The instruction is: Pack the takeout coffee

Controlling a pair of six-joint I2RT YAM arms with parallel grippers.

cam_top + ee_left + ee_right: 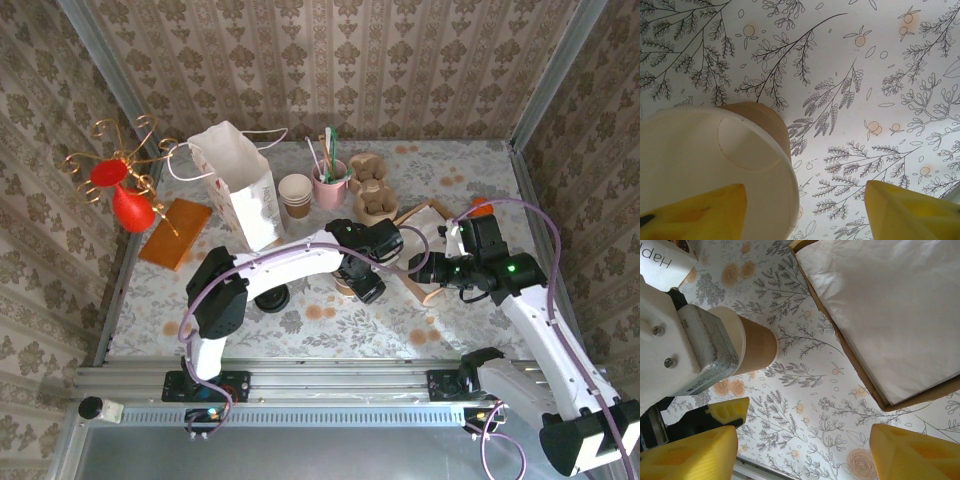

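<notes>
Two arms meet over the surface (330, 330) in the top view: left gripper (365, 283) hangs above an open-topped beige cup (345, 286), right gripper (422, 266) just beside; black lid (272, 297) lies apart, toward the white bag (243, 190).
Left wrist: jaws wide apart, gripping nothing; cup (715, 165) upright, one jaw overlapping its rim.
Right wrist: jaws wide apart, empty; cup (757, 347) stands near the napkin tray (843, 340), not touching it.

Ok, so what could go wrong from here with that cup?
1. One finger of the open left gripper sits over the mouth of the lidless cup; a sideways pull could catch the rim and tip it.
2. The open right gripper hangs close to the left arm beside that cup; they might collide.
</notes>
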